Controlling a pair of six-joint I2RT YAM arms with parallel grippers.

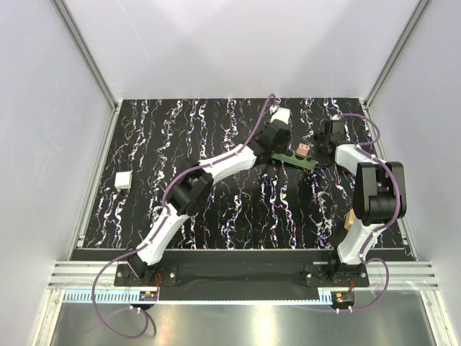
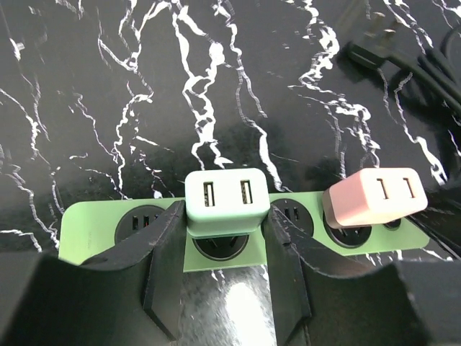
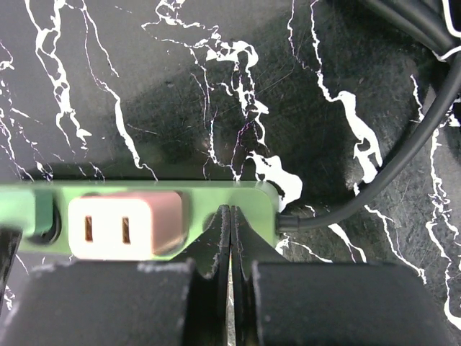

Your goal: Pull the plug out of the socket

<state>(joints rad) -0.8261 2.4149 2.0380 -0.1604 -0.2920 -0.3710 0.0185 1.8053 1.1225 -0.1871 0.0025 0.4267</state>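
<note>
The socket is a long green power strip (image 1: 310, 163) (image 2: 94, 220) (image 3: 256, 198) lying at the far middle of the table. A pale mint plug (image 2: 226, 203) with two slots on top stands over its second hole. My left gripper (image 2: 225, 216) (image 1: 277, 148) is shut on this plug, one finger pressed against each side. The plug's underside looks slightly raised above the hole. My right gripper (image 3: 230, 216) (image 1: 323, 148) is shut, with its tips resting on the strip's end by the cord. A pink plug (image 2: 374, 197) (image 3: 122, 223) (image 1: 303, 149) sits in the hole nearest that end.
The strip's black cord (image 3: 374, 194) runs off to the right, and its pronged end (image 2: 374, 36) lies on the table beyond the strip. A small white box (image 1: 122, 180) rests near the table's left edge. White walls enclose the black marbled table (image 1: 216, 216).
</note>
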